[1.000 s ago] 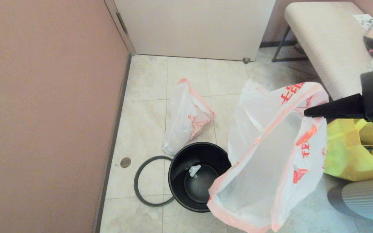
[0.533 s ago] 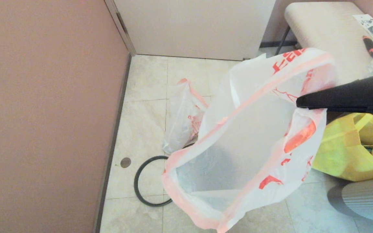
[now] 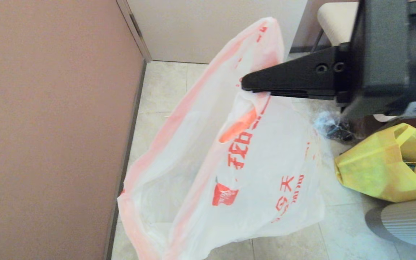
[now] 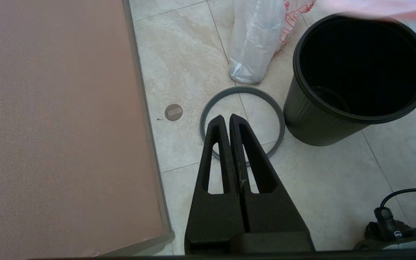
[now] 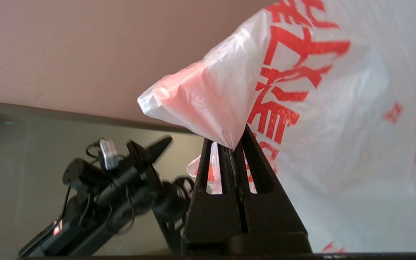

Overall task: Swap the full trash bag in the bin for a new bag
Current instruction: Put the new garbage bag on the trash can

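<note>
Below the right hand (image 3: 246,85), the new bag (image 3: 229,173) hangs open, its rim pinched between the closed fingers.

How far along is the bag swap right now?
Done: the lumpy translucent full trash bag lies on the floor, the round black bin stands empty, its grey ring rim beside it. In hand: the right gripper pinches the thin white red-printed new bag in the air. Left: lining the bin, refitting the ring.
</note>
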